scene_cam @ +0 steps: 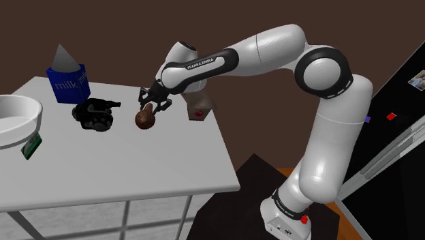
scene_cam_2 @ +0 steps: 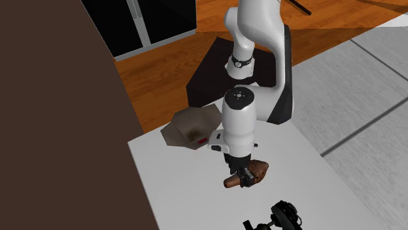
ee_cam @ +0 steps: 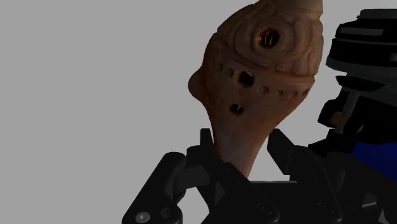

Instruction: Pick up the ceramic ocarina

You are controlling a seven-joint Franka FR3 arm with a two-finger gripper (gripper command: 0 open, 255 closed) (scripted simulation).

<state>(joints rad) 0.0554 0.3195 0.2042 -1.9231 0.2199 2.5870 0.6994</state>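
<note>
Over the white table (scene_cam: 136, 170), toward its wall side, the hand (scene_cam: 150, 107) is open around the narrow neck of the brown ocarina (scene_cam: 144, 119). Dark brown wall (scene_cam: 102, 27) behind; orange wood floor (scene_cam_2: 163, 72) beside the table.

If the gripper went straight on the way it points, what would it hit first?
The brown ocarina, whose neck is between its open fingers; its body sticks out ahead of the gripper. Beyond that, probably the white table top, though the gap is hard to judge.
</note>
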